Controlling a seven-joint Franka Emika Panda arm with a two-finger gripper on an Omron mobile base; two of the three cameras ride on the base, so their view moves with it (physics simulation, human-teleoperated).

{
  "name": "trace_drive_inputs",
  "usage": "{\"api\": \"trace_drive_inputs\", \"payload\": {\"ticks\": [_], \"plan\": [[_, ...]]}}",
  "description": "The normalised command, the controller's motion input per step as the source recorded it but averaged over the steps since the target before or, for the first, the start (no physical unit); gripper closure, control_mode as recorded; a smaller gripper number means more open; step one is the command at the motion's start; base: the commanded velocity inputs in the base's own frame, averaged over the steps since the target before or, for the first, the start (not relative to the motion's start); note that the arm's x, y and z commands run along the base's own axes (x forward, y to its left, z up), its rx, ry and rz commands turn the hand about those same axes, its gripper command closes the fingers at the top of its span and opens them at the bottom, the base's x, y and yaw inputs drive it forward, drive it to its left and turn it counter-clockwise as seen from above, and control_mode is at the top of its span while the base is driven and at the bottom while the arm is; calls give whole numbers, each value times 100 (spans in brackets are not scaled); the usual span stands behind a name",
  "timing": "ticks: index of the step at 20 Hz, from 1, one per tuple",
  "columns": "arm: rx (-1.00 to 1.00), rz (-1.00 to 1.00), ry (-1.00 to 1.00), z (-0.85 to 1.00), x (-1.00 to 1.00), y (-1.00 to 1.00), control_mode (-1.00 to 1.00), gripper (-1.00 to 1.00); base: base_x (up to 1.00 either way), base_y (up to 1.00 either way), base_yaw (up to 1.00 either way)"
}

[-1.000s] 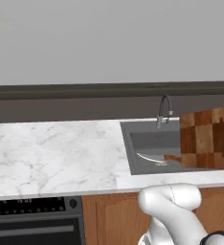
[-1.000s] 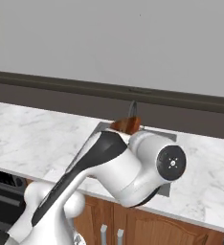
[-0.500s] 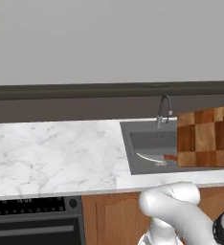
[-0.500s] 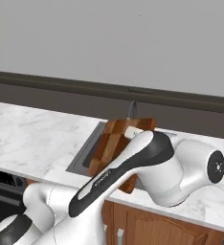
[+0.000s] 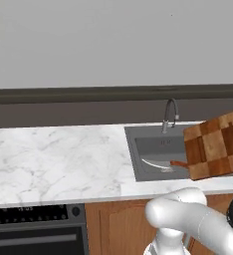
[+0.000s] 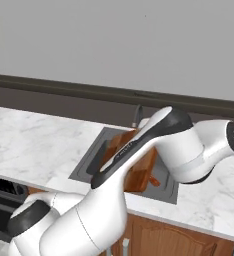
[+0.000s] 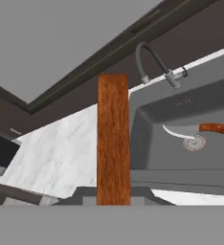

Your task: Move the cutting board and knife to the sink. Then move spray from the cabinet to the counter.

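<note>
Gripper (image 7: 113, 203) clamped on cutting board (image 5: 215, 144), held tilted above the sink's (image 5: 153, 149) right half; knife (image 5: 163, 163) already lies on basin floor directly below-left.

Both base views overlook the sink (image 5: 158, 154) from opposite sides; the hand view seems close.

In the left base view the cutting board (image 5: 217, 144) tilted and its left end sank, over the sink (image 5: 153, 149). In the right base view the arm swung right, exposing the board.
</note>
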Motion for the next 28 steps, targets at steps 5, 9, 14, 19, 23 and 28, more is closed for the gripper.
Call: {"api": "trace_drive_inputs", "payload": {"ticks": [5,9,14,19,23,28], "plan": [[0,0,6,-10,12,-2,-100,100,0,0,0],[0,0,4,-6,25,-6,-100,100,0,0,0],[0,0,3,-5,47,-7,-100,100,0,0,0],[0,0,1,-12,37,-13,-100,100,0,0,0],[0,0,3,-12,33,-25,-100,100,0,0,0],[0,0,3,-8,28,-29,-100,100,0,0,0]]}}
